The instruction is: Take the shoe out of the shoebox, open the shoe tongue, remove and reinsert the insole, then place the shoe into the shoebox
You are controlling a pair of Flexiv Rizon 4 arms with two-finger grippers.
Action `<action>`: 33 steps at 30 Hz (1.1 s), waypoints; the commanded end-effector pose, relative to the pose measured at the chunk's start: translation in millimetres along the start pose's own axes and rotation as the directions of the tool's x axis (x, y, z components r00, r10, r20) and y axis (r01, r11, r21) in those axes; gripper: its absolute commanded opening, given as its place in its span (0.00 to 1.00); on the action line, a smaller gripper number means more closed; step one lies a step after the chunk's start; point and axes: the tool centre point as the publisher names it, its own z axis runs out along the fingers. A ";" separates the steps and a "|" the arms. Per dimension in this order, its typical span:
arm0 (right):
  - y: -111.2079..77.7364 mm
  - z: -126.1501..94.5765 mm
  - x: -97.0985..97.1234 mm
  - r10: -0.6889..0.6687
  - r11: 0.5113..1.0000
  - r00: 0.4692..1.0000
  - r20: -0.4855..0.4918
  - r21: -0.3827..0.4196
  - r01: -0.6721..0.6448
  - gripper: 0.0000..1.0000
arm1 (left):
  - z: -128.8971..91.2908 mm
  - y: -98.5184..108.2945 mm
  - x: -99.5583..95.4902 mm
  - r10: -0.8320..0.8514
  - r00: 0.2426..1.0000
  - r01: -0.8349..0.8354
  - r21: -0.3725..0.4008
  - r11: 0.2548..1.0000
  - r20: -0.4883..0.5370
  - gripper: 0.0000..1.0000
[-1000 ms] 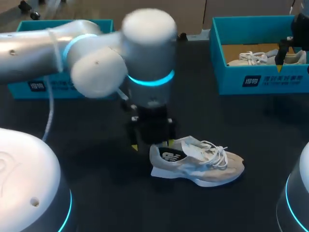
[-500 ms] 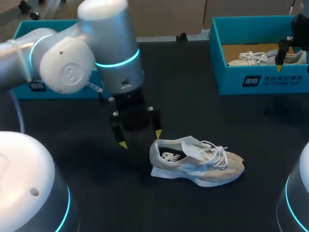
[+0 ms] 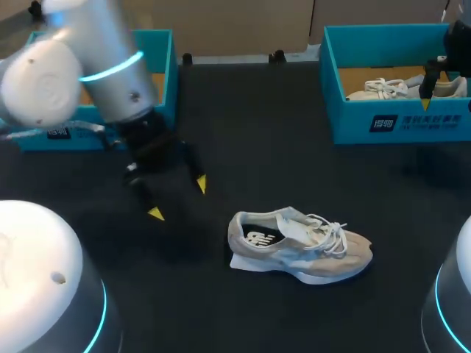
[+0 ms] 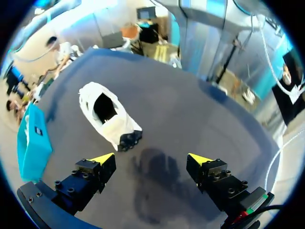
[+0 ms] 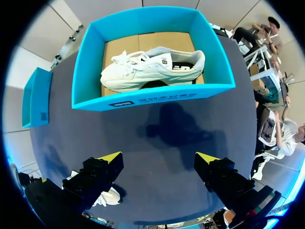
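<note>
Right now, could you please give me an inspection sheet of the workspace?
Surface: dark table.
Job's things: beige shoe upright on its sole on the table, outside any box; white shoe inside the right shoebox; teal box at the table's left edge.
Clutter: nothing seen.
Pincers: left pincer open and empty, apart from the beige shoe, whose heel end faces it; right pincer open and empty, with the right shoebox ahead of it.
Cables: a white one along the left arm.
Surroundings: nothing seen touching the table.
</note>
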 end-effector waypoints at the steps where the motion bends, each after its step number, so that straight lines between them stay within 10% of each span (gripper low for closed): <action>1: -0.6 0.2 -0.1 0.000 1.000 1.000 -0.001 -0.002 0.000 1.00 | 2.8 9.3 7.0 -0.124 0.986 0.098 0.220 0.971 0.108 1.00; 8: -0.6 0.2 -0.1 0.000 1.000 1.000 -0.001 -0.002 0.000 1.00 | 8.0 10.8 6.2 -0.178 0.973 0.141 0.233 0.962 0.148 1.00; 21: -0.6 0.2 -0.1 0.000 1.000 1.000 -0.001 -0.002 0.000 1.00 | 44.5 39.6 34.3 -0.525 0.844 0.298 0.718 0.629 0.111 1.00; 33: -0.6 0.2 -0.1 0.000 1.000 1.000 -0.001 -0.002 0.000 1.00 | 44.5 39.6 34.3 -0.525 0.844 0.298 0.718 0.629 0.111 1.00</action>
